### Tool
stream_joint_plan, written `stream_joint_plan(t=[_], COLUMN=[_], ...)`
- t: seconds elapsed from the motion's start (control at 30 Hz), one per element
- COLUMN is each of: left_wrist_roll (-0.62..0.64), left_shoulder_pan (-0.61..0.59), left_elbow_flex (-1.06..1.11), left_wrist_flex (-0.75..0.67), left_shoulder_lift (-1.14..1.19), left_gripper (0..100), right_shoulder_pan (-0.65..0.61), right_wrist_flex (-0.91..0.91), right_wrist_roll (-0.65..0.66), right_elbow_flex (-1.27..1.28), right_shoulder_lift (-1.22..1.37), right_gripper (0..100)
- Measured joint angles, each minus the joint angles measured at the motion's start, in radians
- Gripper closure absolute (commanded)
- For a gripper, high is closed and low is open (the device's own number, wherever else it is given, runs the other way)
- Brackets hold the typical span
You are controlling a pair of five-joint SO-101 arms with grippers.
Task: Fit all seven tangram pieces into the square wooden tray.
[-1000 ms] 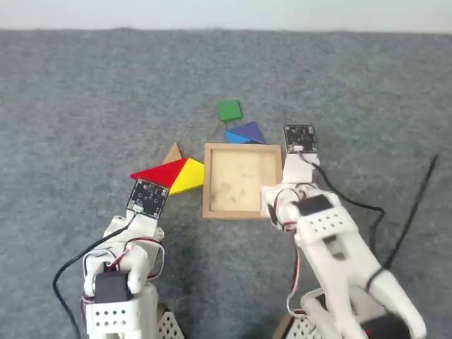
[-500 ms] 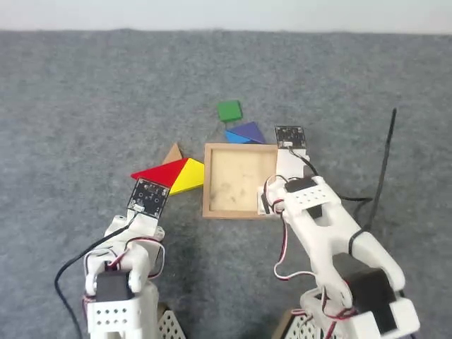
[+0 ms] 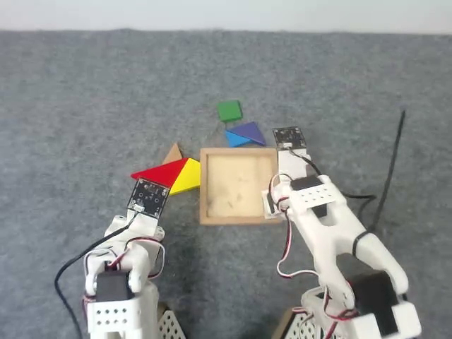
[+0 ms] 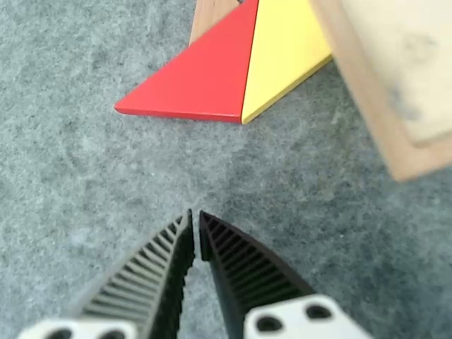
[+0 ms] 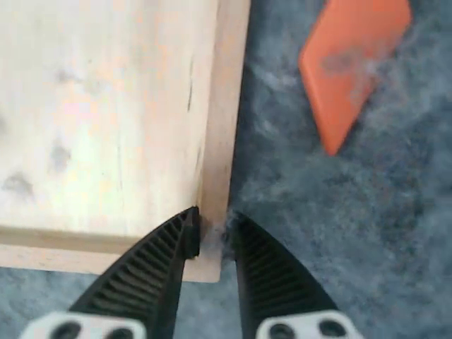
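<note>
Three triangles (image 3: pixel 164 172) left of tray (image 3: pixel 203 191), square (image 3: pixel 229 111) behind

Tray (image 3: pixel 203 185): floor open from above. The right tool (image 5: pixel 212 226) clamps its right wall at the near corner, and an orange piece (image 5: pixel 353 63) lies just outside. The red triangle (image 3: pixel 161 172) and yellow triangle (image 3: pixel 188 178) obstruct the left wall, the blue piece (image 3: pixel 236 138) and purple piece (image 3: pixel 251 131) the far wall. Bare bench (image 3: pixel 85 106) fronts the left tool (image 4: pixel 195 219).
</note>
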Motion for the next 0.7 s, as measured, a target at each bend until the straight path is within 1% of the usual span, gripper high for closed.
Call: stream_joint_plan(t=[0.13,0.23,0.27,0.33,0.47,0.6,0.7], left_wrist_roll=[0.0,-0.063,-0.083,-0.083,0.014,0.157,0.218], left_shoulder_pan=[0.0,-0.002,0.003,0.017,0.015,0.025,0.025], left_elbow_flex=[0.0,-0.014,-0.032,-0.074,-0.17,-0.21,-0.218], left_wrist_flex=[-0.009,-0.055,-0.078,-0.133,-0.195,-0.219,-0.267], left_shoulder_lift=[0.0,0.0,0.0,0.0,0.0,0.0,0.008], left_gripper=[98,98,98,98,91,91,90], right_shoulder_pan=[0.025,0.018,0.003,-0.038,-0.048,-0.044,-0.046], right_wrist_flex=[0.11,0.146,0.149,0.157,0.161,0.192,0.207], right_wrist_roll=[0.086,0.12,0.126,0.13,0.133,0.163,0.183], right_elbow_flex=[0.008,0.066,0.086,0.107,0.124,0.124,0.124], right_shoulder_lift=[-0.121,-0.238,-0.27,-0.325,-0.37,-0.374,-0.374], right_gripper=[99.1,99.0,98.9,98.9,98.9,98.9,98.3])
